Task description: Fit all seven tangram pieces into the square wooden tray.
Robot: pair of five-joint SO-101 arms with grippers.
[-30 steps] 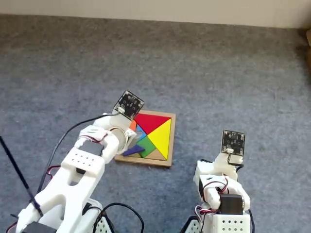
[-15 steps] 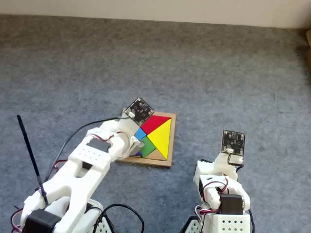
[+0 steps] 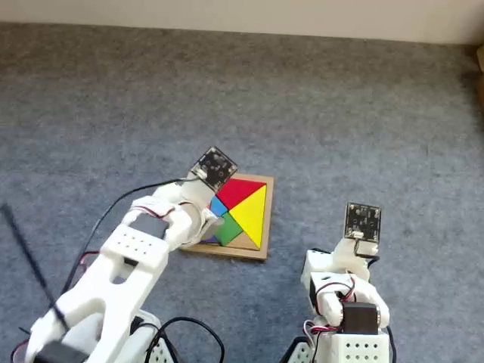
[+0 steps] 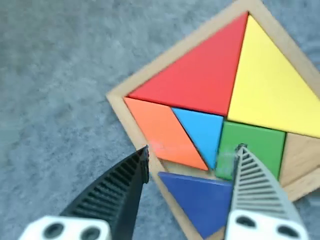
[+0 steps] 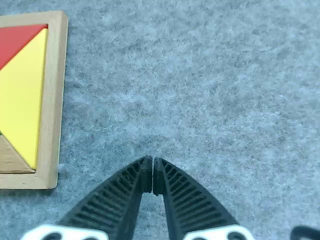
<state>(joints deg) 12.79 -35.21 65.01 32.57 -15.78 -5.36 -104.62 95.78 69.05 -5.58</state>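
Observation:
The square wooden tray [image 3: 263, 219] [image 4: 116, 104] [image 5: 55, 100] lies on the grey carpet with red [image 4: 200, 80], yellow [image 4: 267, 85], orange [image 4: 165, 132], light blue [image 4: 205, 132] and green [image 4: 255, 145] pieces seated in it. A dark blue triangle [image 4: 202, 200] lies in the tray's near-left corner. My left gripper [image 4: 192, 162] hovers open over the tray's near-left side, straddling the blue triangle and the orange piece without holding either. My right gripper [image 5: 152, 175] rests shut over bare carpet to the right of the tray.
A small wood-coloured triangle piece shows beside the green square. Grey carpet [image 3: 340, 113] surrounds the tray on all sides. A black cable [image 3: 113, 208] trails from the left arm.
The left arm swung right over the tray's left part, then shifted slightly back. The dark blue piece is now mostly hidden under it in the high view. The right arm stayed still.

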